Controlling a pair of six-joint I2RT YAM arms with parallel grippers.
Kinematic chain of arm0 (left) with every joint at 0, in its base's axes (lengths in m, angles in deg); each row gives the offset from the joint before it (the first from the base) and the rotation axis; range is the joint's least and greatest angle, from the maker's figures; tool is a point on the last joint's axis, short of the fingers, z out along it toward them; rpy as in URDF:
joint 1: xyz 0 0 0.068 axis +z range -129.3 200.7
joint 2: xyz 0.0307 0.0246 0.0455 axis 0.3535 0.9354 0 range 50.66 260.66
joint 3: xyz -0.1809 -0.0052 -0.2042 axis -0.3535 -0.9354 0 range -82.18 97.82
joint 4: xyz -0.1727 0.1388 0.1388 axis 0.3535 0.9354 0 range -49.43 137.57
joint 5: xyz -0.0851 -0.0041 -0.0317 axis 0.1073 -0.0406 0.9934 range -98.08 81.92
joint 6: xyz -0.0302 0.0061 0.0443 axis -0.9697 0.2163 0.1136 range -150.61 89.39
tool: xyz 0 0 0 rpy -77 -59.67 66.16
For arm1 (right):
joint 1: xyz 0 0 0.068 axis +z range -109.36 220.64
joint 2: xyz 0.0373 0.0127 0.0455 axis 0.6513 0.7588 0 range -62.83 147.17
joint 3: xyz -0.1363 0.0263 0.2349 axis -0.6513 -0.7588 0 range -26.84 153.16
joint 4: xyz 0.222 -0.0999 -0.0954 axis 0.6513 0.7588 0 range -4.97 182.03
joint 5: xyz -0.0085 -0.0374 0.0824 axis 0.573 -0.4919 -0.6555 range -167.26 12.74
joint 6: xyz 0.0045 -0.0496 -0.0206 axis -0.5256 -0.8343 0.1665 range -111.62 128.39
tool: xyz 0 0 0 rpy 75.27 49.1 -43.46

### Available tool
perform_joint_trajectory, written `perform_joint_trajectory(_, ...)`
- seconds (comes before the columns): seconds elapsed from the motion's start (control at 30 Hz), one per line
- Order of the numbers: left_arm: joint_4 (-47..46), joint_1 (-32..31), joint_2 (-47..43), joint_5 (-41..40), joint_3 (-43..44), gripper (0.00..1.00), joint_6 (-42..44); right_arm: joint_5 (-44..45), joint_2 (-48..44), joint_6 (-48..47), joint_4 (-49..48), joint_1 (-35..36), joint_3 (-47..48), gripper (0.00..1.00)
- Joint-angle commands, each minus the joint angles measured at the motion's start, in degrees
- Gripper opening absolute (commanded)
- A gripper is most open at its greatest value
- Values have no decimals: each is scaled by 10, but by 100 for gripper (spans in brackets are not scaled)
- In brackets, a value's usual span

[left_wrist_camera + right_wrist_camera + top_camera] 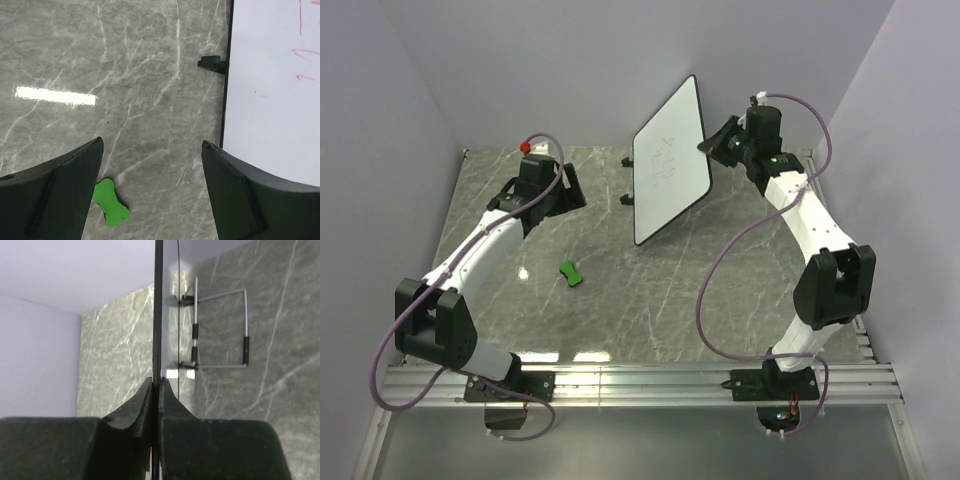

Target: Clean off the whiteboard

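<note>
Grey marbled bench (620,310), pale lilac walls (570,60) on three sides: this is what I see on my screens from the top camera, with a bright strip of lamp glare on the stone at the lower left.

The whiteboard (670,170) sits upper centre of that frame, tipped up on a slant with its white face towards the camera. Its thin black rim and two small black feet (626,180) show along its left side. I cannot tell whether its lower corner touches the bench.

The right gripper (712,146) is clamped on the whiteboard's upper right edge. In the right wrist view the rim runs straight up the middle of the frame, pinched tight between both fingers, and a wire stand (245,325) shows on the board's back, upper right.

The left gripper (565,185) hangs over the bench left of the whiteboard and apart from it. Its jaws are spread wide and hold nothing. In its wrist view the board fills the right side of the frame.

A small green eraser (571,273) lies on the stone at centre left, well apart from the board.

Faint red scribbles (665,160) mark the board's face.
</note>
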Motion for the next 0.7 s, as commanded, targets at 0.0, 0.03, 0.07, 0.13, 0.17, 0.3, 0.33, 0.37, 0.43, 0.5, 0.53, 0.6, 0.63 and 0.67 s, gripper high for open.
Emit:
perform_joint_trajectory(0.0, -35, 5, 25, 37, 33, 87, 25, -22, -1, 31, -125, -4, 60, 0)
perform_joint_trajectory(0.03, -48, 7, 48, 56, 35, 88, 31, -26, 6, 29, -121, -3, 60, 0)
perform_joint_trajectory(0.07, -59, 10, 63, 69, 39, 93, 44, -29, 8, 29, -118, -3, 52, 0)
perform_joint_trajectory(0.13, -89, 13, 125, 115, 49, 97, 57, -33, 12, 20, -105, -2, 37, 0)
perform_joint_trajectory(0.17, -94, 18, 149, 131, 73, 98, 65, -32, 12, 16, -100, -1, 32, 0)
perform_joint_trajectory(0.3, -113, 36, 291, 234, 168, 98, 51, -28, 11, -4, -62, -1, 19, 0)
perform_joint_trajectory(0.33, -119, 40, 311, 240, 189, 98, 45, -28, 10, -10, -58, -1, 15, 0)
perform_joint_trajectory(0.37, -120, 41, 331, 243, 233, 98, 33, -27, 9, -13, -53, 0, 14, 0)
perform_joint_trajectory(0.43, -113, 41, 392, 232, 283, 98, 22, -24, 7, -18, -40, 0, 8, 0)
perform_joint_trajectory(0.5, -69, 41, 440, 207, 373, 96, 3, -24, 7, -19, -33, -1, 4, 0)
perform_joint_trajectory(0.53, -52, 41, 483, 173, 404, 95, -4, -26, 5, -18, -32, -1, -3, 0)
perform_joint_trajectory(0.6, -26, 41, 520, 158, 473, 95, -21, -30, 2, -17, -29, -1, -7, 0)
perform_joint_trajectory(0.63, -24, 41, 551, 156, 490, 95, -23, -33, 0, -16, -27, 0, -10, 0)
perform_joint_trajectory(0.67, -19, 38, 566, 159, 522, 95, -25, -35, 0, -16, -23, 1, -11, 0)
